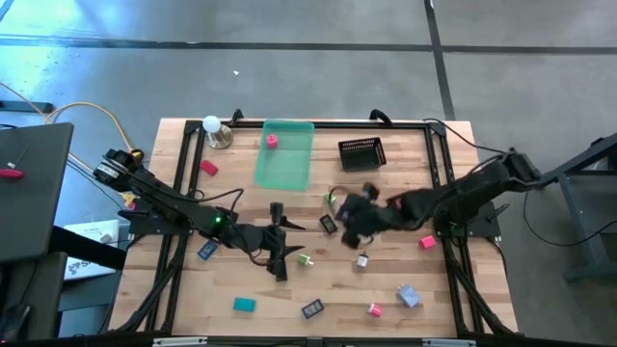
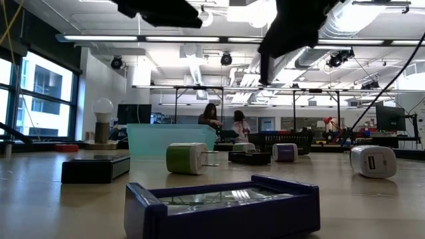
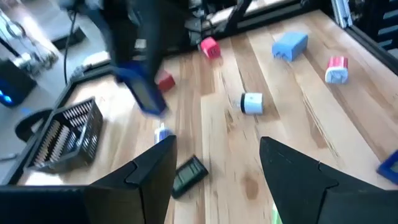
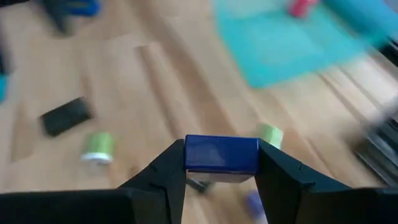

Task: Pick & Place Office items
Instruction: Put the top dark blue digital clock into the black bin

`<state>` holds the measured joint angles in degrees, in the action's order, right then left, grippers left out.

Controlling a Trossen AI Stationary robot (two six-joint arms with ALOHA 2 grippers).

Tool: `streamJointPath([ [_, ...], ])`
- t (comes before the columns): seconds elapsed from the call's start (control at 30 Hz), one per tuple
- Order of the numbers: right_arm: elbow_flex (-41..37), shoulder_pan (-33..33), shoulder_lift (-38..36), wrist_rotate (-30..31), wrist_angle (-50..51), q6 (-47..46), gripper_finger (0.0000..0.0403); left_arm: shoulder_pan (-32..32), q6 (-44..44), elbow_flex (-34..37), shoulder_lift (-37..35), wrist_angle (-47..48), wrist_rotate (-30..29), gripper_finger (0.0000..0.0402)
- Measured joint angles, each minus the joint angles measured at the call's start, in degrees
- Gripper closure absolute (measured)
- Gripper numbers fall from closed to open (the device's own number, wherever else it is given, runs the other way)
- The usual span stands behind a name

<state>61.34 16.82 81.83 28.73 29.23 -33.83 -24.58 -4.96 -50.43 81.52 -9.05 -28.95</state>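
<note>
Small office items lie scattered on the wooden table: a red one (image 1: 207, 168), a teal one (image 1: 244, 305), a lavender one (image 1: 408, 295), a green-and-white one (image 1: 307, 258) and a black one (image 1: 328, 223). A pink piece (image 1: 273, 141) lies in the translucent green tray (image 1: 287, 166). My right gripper (image 4: 221, 171) is above the table's middle (image 1: 351, 222), shut on a dark blue block (image 4: 221, 153). My left gripper (image 3: 214, 177) hangs open left of it (image 1: 289, 241), with nothing between its fingers. My right gripper pinches the blue block between its two fingers, one on each of its two opposite end faces (image 4: 186, 155). The fingers slant downward. The block sits level across the fingertips, lifted clear of the table.
A black mesh basket (image 1: 362, 152) stands at the back, right of the tray. A lamp with a white bulb (image 1: 212, 127) is at the back left. More pieces lie near the front edge: a dark one (image 1: 311, 309) and a pink one (image 1: 374, 309). People stand in the room beyond (image 2: 212, 119).
</note>
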Motion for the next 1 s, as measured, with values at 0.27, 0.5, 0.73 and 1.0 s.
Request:
streamJointPath([
  [0.27,0.00,-12.75,-4.17,0.56,9.90,-2.60,0.0261,0.02,2.00,0.00,0.00,4.24,0.09,0.0181],
  [0.5,-0.02,-26.09,-0.78,-4.79,9.34,4.81,0.0261,0.02,2.89,0.00,0.00,6.61,0.11,0.0181],
  [0.73,0.00,-33.27,3.39,-9.06,4.10,12.81,0.0261,0.02,3.54,0.00,0.00,9.46,0.15,0.0181],
  [1.0,0.00,-39.88,9.68,-9.18,1.84,11.01,0.0261,0.02,4.05,0.00,0.00,9.69,0.16,0.0181],
])
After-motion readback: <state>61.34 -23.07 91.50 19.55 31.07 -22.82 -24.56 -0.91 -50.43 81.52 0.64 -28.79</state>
